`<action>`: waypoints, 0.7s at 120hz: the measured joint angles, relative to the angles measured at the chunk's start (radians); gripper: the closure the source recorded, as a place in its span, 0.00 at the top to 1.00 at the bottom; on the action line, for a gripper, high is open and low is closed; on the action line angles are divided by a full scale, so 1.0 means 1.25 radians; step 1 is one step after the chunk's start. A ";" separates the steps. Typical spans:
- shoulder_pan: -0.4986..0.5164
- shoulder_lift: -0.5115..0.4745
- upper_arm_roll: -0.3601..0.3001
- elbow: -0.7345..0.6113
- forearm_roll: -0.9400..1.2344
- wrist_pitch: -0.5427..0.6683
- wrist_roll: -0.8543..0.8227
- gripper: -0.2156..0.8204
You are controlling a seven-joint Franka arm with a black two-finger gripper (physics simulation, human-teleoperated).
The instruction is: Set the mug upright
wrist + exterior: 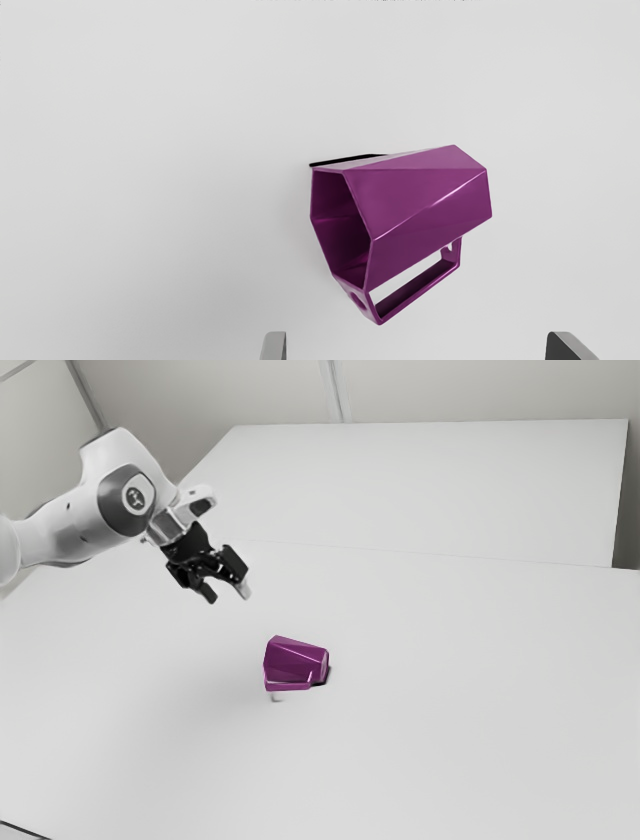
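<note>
The mug (295,660) is lying on its side on the table (460,700), toward 4 to 5 o'clock from the gripper (226,594) in the exterior view. Its narrower end is pointing to about 3 o'clock and its handle (417,287) to about 6 o'clock there, so the body is resting along one of its flat faces, which are probably keeping it from rolling. The open mouth (340,225) is facing sideways, and this is what the task is asking to correct. The arm (120,500) is holding the gripper above the table and well apart from the mug; the fingers (274,347) are standing wide apart with nothing between them, presumably so that they can pass around the body or a wall. The handle is sitting on the side nearer the fingers, so a careless descent is risking a knock against it. The step in hand is seemingly the approach, with grasping, tipping and setting down all remaining.
</note>
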 joint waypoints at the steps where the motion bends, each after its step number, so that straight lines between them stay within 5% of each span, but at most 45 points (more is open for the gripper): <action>1: 0.002 0.000 0.000 -0.005 -0.004 0.004 0.003 0.75; 84: -0.006 -0.017 0.005 -0.239 -0.452 0.259 0.331 0.75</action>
